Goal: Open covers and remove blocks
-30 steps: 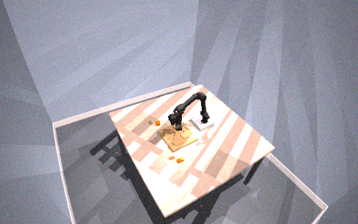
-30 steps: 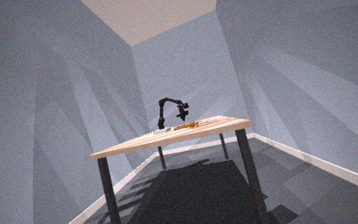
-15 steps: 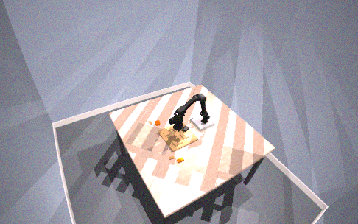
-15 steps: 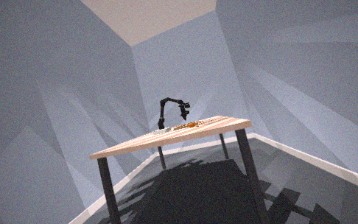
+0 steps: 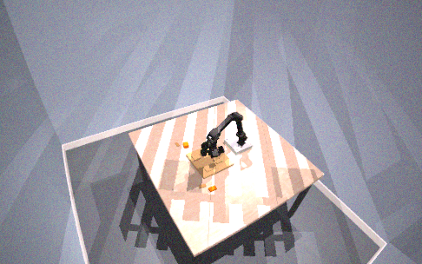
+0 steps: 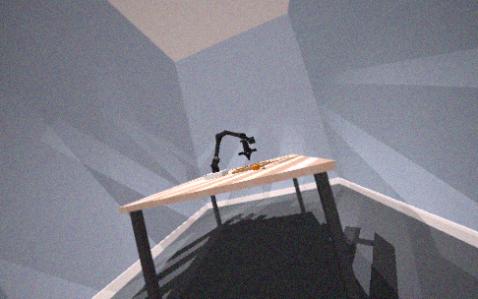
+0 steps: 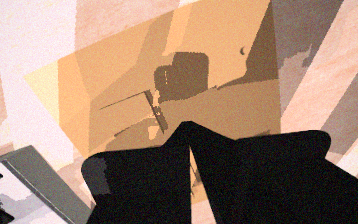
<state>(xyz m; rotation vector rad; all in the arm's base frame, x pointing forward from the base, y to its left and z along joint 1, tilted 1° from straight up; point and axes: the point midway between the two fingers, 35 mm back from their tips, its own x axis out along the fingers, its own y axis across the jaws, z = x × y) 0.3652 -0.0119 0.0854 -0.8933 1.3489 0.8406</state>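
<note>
Hovering with fully closed, empty gripper [image 5: 213, 155] [image 6: 249, 157] [image 7: 186, 126] over tan puzzle board [image 5: 220, 168] [image 6: 239, 170] [image 7: 230, 112], one orange block [image 5: 186, 145] [image 6: 256, 167] on striped-lit table [image 5: 259, 184] [image 6: 219, 184] near one side, another orange block [image 5: 212, 188] near the other, both clear of the board, cover positions too small or hidden to tell.

In the wrist view, the hand [image 7: 186, 126] hides the near part of the puzzle board [image 7: 240, 107].
</note>
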